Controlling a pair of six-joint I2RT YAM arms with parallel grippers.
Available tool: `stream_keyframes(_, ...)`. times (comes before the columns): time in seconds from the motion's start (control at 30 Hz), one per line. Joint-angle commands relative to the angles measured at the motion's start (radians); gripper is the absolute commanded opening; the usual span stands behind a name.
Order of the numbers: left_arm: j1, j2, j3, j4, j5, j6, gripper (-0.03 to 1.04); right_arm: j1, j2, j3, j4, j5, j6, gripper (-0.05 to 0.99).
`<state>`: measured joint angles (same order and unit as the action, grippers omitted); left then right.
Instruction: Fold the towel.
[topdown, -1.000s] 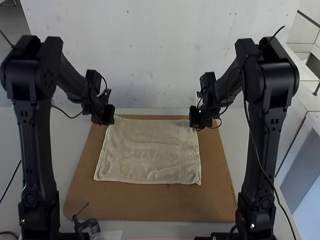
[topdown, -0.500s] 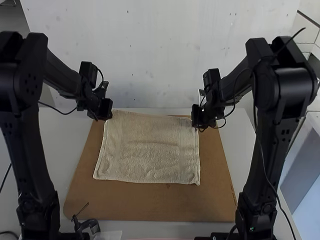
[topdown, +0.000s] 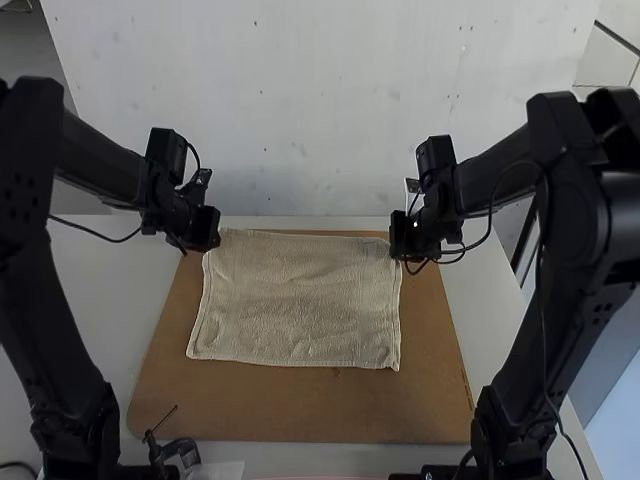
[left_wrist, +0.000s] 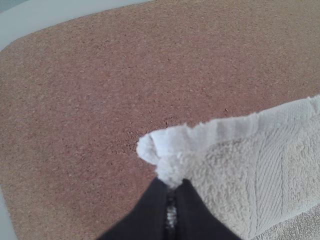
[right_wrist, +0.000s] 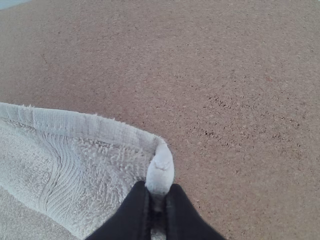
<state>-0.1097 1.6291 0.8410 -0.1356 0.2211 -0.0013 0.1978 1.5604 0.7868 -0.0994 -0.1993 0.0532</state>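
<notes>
The pale table (topdown: 135, 280) carries a brown, speckled board (topdown: 300, 410) with rounded near corners. On the board lies the towel (topdown: 300, 300), spread out and slightly rumpled. A black clamp (topdown: 178, 450) sits at the board's near edge, towards the left corner, a pale sheet (topdown: 220, 470) just beside it.

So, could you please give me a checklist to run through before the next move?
1. Left gripper, jaws closed on the far left corner of the towel: ok.
2. Right gripper, jaws closed on the far right corner: ok.
3. Towel spread, not bunched: ok.
4. Near edge resting on the brown board: ok.
5. Black clamp apart from the towel: ok.
6. Single layer throughout: cannot tell.
</notes>
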Motion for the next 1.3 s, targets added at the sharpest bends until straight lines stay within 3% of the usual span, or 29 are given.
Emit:
stream_keyframes(0.0,0.002,-0.075,-0.025,-0.010,-0.002,0.000,0.01,-0.009,-0.077,-0.024,-0.014,-0.006,0.008,0.02)
stream_keyframes(0.97,-0.018,-0.442,-0.218,-0.177,-0.019,-0.003,0.01,0.003,-0.487,-0.239,-0.187,-0.008,0.017,0.02)
stream_keyframes(1.27,-0.054,-0.422,-0.224,-0.190,-0.068,0.006,0.01,-0.003,-0.451,-0.287,-0.154,-0.005,0.016,0.02)
